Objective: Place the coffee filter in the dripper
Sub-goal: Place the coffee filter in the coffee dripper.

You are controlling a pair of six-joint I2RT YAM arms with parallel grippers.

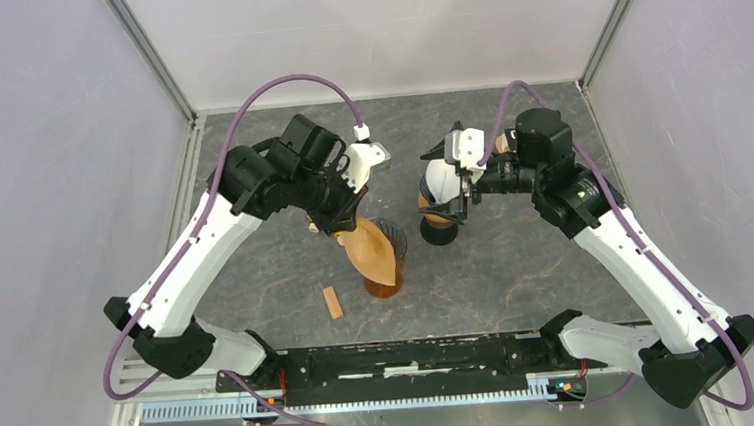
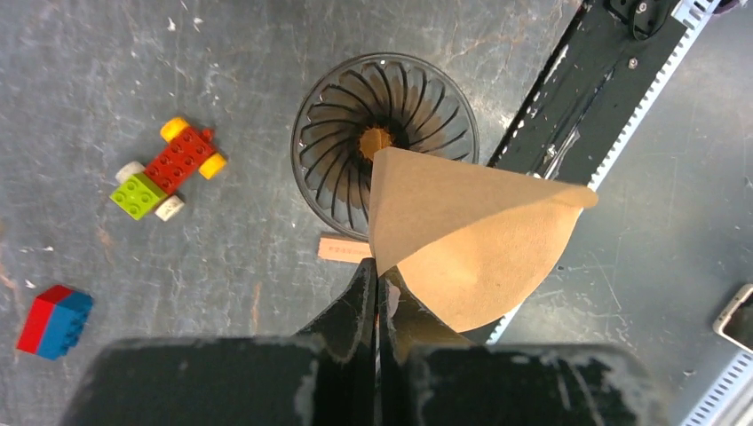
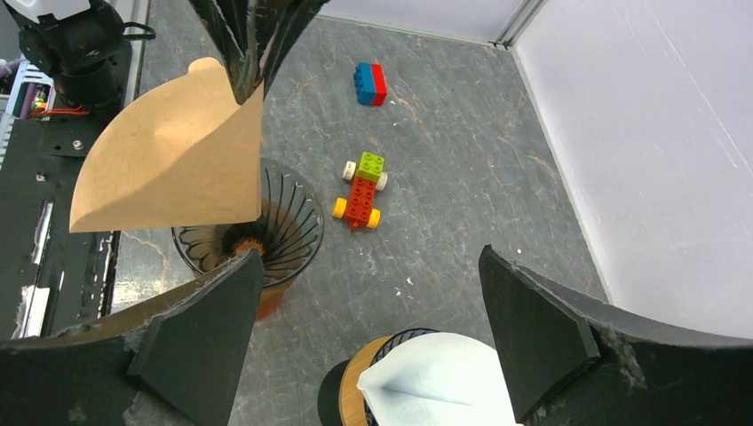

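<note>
1. Brown paper, the cone-shaped coffee filter (image 1: 371,253) showed in the top view as a smooth, matte wedge. It hung tilted over the dark, ribbed, see-through dripper (image 1: 395,236) on its amber base. The left gripper (image 1: 346,225) was pinched on the filter's upper edge. A small tan wooden block (image 1: 332,302) lay just beside the dripper on the grey mottled table (image 1: 518,283).
2. From the left wrist, the filter's pointed end sat over the dripper's curved ribs, near the amber centre hole. A toy car of red and green bricks (image 2: 169,169) and a red-and-blue brick (image 2: 53,319) lay apart; marks on the tan block were too small to read.
3. From the right wrist, the right gripper (image 3: 368,266) stood spread wide and held nothing, above a white paper filter (image 3: 435,382) in a wood-collared stand.
</note>
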